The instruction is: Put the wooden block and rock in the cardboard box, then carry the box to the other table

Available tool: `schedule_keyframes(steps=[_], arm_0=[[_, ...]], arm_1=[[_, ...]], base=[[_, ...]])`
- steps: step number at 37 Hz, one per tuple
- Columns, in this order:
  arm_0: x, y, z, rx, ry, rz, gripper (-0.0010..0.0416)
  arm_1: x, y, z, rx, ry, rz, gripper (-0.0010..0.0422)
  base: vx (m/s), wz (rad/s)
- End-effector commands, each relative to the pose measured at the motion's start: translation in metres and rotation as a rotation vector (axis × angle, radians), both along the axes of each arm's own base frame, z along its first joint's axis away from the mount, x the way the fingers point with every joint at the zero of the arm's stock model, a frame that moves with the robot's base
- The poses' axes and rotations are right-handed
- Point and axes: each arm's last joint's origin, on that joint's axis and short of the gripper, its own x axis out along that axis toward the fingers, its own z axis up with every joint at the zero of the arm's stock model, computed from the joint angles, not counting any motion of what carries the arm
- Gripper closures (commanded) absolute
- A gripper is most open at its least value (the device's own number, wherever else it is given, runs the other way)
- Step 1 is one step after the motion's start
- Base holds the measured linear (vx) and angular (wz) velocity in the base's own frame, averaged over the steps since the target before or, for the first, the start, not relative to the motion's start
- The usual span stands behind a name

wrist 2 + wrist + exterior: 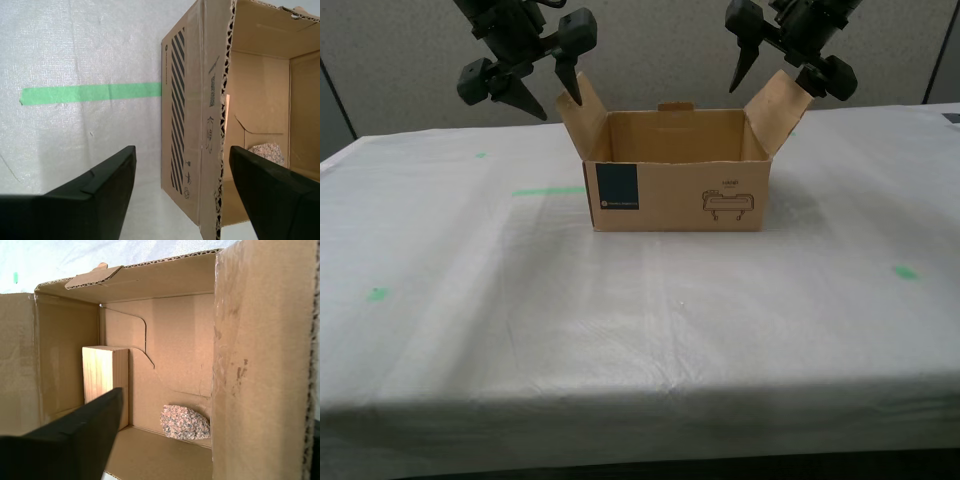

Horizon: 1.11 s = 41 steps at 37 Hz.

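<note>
The cardboard box (pixel 675 195) stands on the white cloth-topped table (pixel 620 330), its two side flaps raised. Inside it, the wooden block (pixel 106 385) stands upright against a wall and the rock (pixel 184 422) lies on the floor beside it. The rock (pixel 267 152) also shows in the second wrist view. My second gripper (pixel 548 90) hangs open at the exterior view's left, one finger (pixel 95 200) outside the flap (pixel 217 125) and the other over the box. My first gripper (pixel 785 72) is open at the exterior view's right, straddling the other flap (pixel 260 355); only one finger (pixel 75 440) shows.
A green tape strip (pixel 548 191) lies on the cloth just off the box toward the exterior view's left. Small green marks (pixel 378 294) (pixel 906 271) dot the cloth. The table's near edge (pixel 640 400) runs across the exterior view's bottom. A grey partition wall stands behind.
</note>
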Motion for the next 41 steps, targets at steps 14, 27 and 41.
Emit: schedule_keyframes(steps=[14,27,41], arm_0=[[-0.001,0.000,0.000,-0.002,0.014,-0.001,0.0019],[-0.011,-0.002,0.016,-0.023,0.004,0.044,0.0012],[-0.034,-0.010,0.060,-0.123,-0.073,0.023,0.0013]], arm_1=[[0.000,0.000,0.001,0.022,-0.025,-0.050,0.0029],[-0.006,0.002,0.019,0.029,-0.070,-0.095,0.0020],[-0.028,0.009,0.072,0.004,-0.204,-0.117,0.0021]], base=[[0.000,0.000],[0.000,0.000],[0.000,0.000]])
